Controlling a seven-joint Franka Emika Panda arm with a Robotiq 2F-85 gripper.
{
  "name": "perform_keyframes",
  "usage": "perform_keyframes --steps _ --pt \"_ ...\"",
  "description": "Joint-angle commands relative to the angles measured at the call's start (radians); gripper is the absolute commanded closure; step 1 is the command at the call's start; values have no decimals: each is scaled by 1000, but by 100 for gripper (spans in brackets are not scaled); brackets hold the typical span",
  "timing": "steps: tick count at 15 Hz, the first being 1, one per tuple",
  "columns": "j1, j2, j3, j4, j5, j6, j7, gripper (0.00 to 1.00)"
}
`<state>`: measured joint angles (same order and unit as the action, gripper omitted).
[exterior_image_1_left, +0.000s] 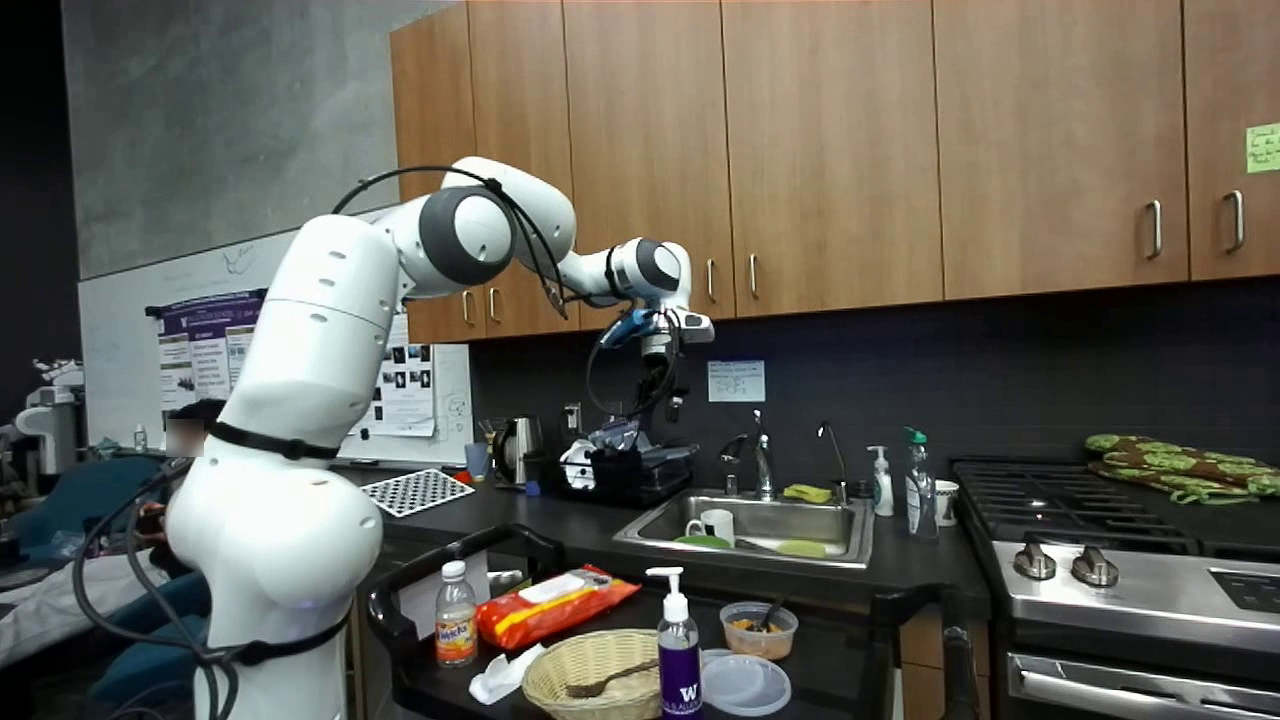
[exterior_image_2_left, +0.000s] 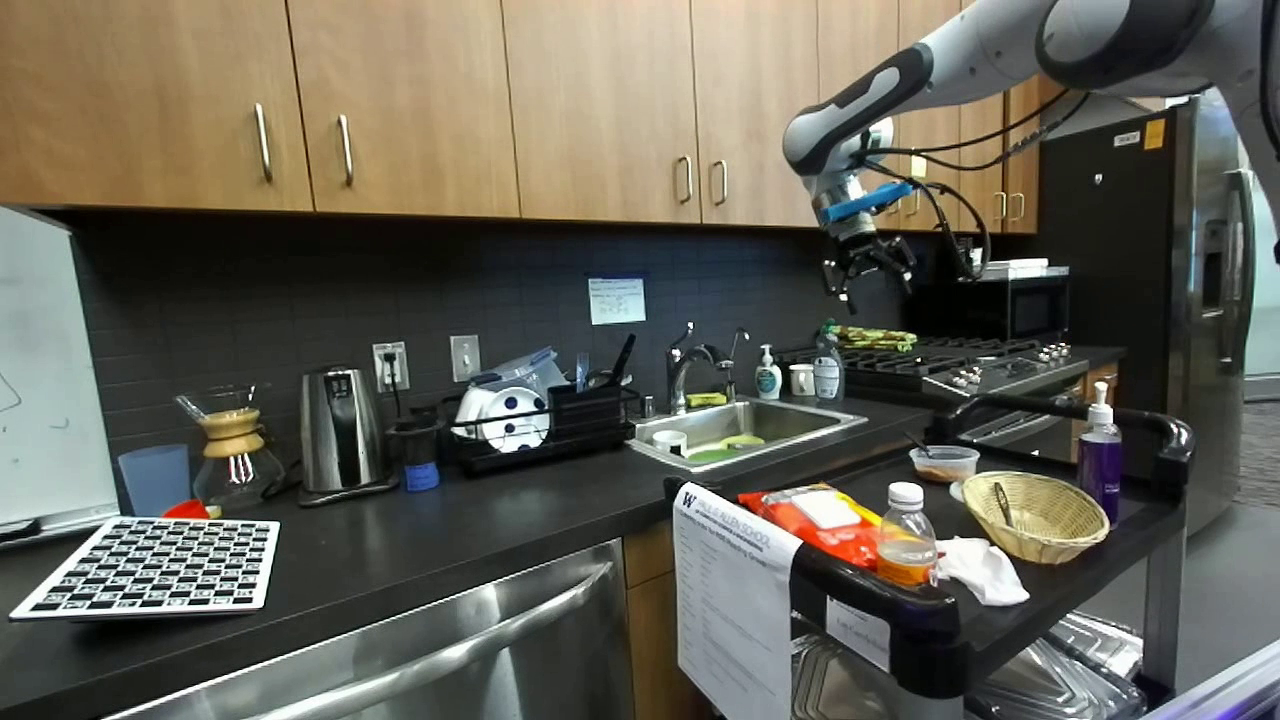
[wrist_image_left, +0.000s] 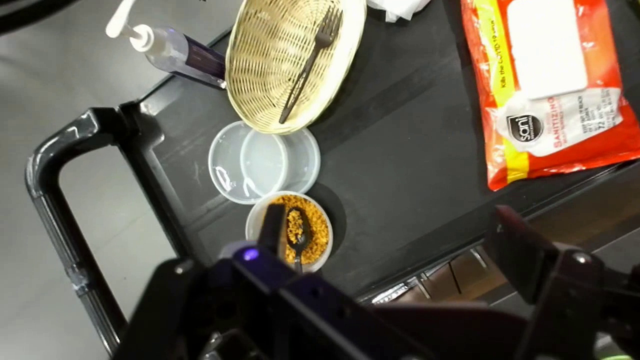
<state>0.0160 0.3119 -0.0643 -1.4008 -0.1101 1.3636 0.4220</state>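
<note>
My gripper (wrist_image_left: 392, 222) is open and empty, with its two fingers wide apart in the wrist view. It hangs high above the black cart and touches nothing; it also shows in both exterior views (exterior_image_1_left: 660, 395) (exterior_image_2_left: 868, 275). In the wrist view, one finger overlaps a clear tub (wrist_image_left: 327, 245) of orange crumbs with a black spoon (wrist_image_left: 303, 227) in it. Clear round lids (wrist_image_left: 227, 167) lie beside the tub. A wicker basket (wrist_image_left: 260, 60) holds a dark fork (wrist_image_left: 310, 65). A red wipes packet (wrist_image_left: 550, 125) lies at the right of the wrist view.
The black cart (wrist_image_left: 400, 145) has raised handles (wrist_image_left: 80, 280). On it stand a purple-labelled pump bottle (wrist_image_left: 185, 55), an orange-labelled bottle (exterior_image_1_left: 456, 625) and a white crumpled tissue (exterior_image_2_left: 985, 570). Behind are the sink (exterior_image_1_left: 860, 545), dish rack (exterior_image_2_left: 560, 440), stove (exterior_image_1_left: 1100, 570) and upper cabinets (exterior_image_1_left: 830, 150).
</note>
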Motion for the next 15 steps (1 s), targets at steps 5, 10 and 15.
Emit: perform_keyframes --steps 5,10,15 --pt "-67 31 4 -48 158 115 -166 0" --pt "-120 30 -3 -143 198 279 -419 0" --pt "-151 32 -2 -233 161 398 -605 0"
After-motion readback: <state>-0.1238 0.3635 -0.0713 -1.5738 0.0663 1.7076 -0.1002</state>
